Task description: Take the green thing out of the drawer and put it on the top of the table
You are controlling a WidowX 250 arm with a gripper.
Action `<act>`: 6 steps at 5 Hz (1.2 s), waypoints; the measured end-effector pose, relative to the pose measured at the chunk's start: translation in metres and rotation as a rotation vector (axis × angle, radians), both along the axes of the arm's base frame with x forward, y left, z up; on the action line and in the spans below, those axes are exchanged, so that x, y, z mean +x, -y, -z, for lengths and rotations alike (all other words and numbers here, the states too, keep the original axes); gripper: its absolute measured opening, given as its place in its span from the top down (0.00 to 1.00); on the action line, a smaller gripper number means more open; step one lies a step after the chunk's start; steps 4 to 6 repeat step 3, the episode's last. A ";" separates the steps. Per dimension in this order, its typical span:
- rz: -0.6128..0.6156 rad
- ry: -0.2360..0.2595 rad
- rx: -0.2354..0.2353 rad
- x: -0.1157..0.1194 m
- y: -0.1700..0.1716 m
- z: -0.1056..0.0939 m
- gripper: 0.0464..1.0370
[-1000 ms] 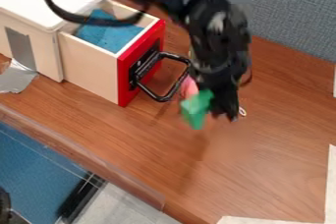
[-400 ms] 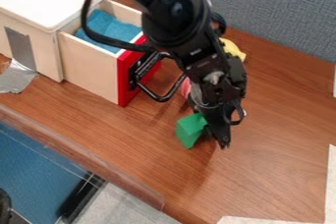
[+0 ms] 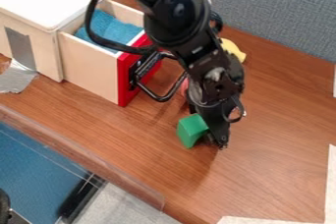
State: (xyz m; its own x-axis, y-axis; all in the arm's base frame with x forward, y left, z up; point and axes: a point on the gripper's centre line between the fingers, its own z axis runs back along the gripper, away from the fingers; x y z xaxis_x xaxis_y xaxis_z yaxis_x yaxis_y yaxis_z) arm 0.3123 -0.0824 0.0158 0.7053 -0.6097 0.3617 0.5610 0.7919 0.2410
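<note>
Okay, green block [image 3: 191, 131] is at the pincer's [image 3: 218, 142] left side, on or just above the worktop [image 3: 263, 179]. Right of the open drawer [image 3: 92, 66], probably for handle [image 3: 159, 97] clearance. Can't tell pincer opening or grip.

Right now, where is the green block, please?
In the camera view, the green block is at the gripper, on its left-hand side in the picture, below the open drawer's black handle.

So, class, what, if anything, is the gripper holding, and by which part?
The green block meets the gripper at the block's picture-right side, but whether it is held there cannot be told.
</note>
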 end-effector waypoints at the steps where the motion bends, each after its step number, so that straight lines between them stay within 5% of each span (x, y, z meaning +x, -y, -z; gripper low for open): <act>1: -0.025 -0.040 -0.077 0.002 -0.008 -0.018 0.04; 2: -0.065 -0.092 -0.217 0.009 -0.018 -0.048 0.04; 3: -0.090 -0.119 -0.301 0.012 -0.028 -0.074 0.04; 6: -0.090 -0.119 -0.301 0.012 -0.028 -0.074 0.04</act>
